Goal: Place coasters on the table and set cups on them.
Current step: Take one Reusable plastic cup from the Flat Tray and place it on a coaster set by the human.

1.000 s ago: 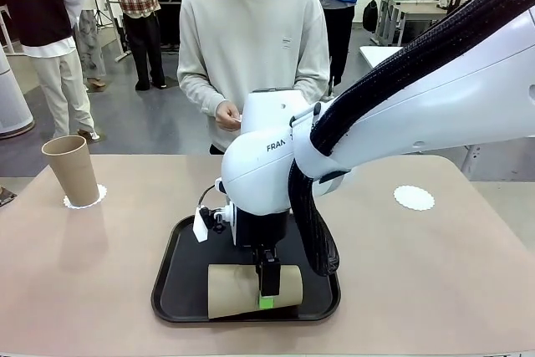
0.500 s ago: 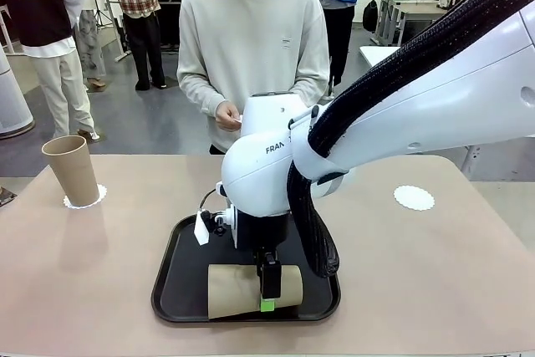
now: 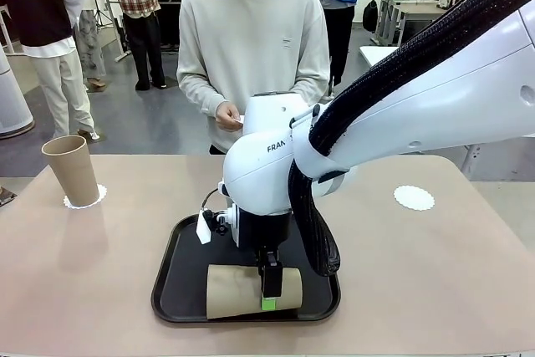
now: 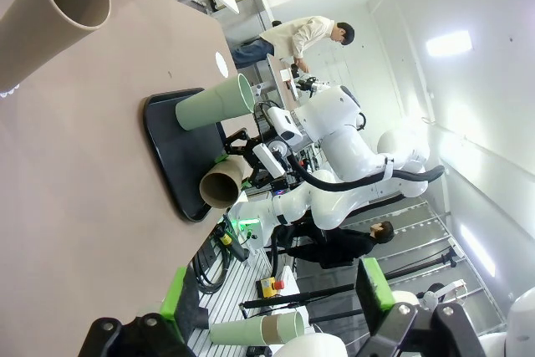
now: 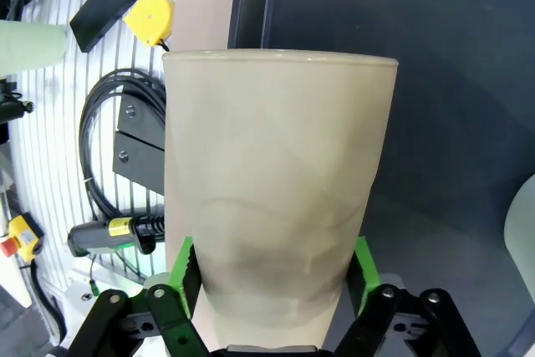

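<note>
While tan cup (image 3: pixel 238 290) lies sideways on tray (image 3: pixel 177 277) at table's (image 3: pixel 418 273) 6 o'clock, long axis 9-to-3, mouth toward 9, right gripper (image 3: pixel 268 294) straddles it wide, contact unclear, far finger hidden; left gripper (image 4: pixel 274 290) spread wide, empty

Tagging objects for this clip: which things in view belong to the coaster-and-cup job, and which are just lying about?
Job: standing tan cup on the left doily; right doily; lying tan cup between the right gripper's pads; green cup; table.
Lying about: tray; cables; yellow tool; red-button box.
</note>
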Controlling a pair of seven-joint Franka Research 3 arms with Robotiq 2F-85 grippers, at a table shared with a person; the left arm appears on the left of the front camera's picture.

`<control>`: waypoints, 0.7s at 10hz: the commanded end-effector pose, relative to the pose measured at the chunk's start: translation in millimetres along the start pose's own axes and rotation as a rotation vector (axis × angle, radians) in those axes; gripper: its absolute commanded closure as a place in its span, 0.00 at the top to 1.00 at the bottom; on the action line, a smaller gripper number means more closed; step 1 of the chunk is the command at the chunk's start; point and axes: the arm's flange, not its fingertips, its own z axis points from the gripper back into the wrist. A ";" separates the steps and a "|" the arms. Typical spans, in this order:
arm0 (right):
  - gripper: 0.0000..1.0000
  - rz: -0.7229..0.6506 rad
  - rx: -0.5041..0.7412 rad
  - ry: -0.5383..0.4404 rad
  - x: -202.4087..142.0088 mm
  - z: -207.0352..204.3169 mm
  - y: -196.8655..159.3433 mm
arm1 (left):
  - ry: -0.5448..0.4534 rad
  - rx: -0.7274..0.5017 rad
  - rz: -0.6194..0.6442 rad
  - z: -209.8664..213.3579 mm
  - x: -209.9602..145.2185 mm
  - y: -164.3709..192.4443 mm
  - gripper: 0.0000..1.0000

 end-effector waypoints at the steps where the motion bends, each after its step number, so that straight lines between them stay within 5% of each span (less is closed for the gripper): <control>1: 0.41 -0.008 -0.005 0.018 3.9 -0.8 -1.8 | -0.003 -0.007 -0.005 1.4 -0.9 -2.2 1.00; 2: 0.00 -0.007 -0.011 0.015 4.3 -0.7 -1.8 | -0.003 -0.007 -0.005 1.4 -0.9 -2.2 1.00; 3: 0.24 -0.005 -0.014 0.015 3.7 -1.1 -0.6 | -0.003 -0.007 -0.005 1.4 -0.9 -2.2 1.00; 4: 0.00 -0.004 -0.018 0.012 3.8 -1.4 -0.2 | -0.003 -0.007 -0.005 1.4 -0.9 -2.2 1.00; 5: 0.22 -0.004 -0.021 0.011 4.0 -1.0 0.0 | -0.003 -0.007 -0.005 1.4 -0.9 -2.2 1.00; 6: 0.00 -0.005 -0.023 0.011 3.6 -1.0 0.7 | -0.003 -0.007 -0.005 1.4 -0.9 -2.2 1.00; 7: 0.00 -0.010 -0.031 0.011 3.6 0.6 2.6 | -0.003 -0.007 -0.005 1.4 -0.9 -2.2 1.00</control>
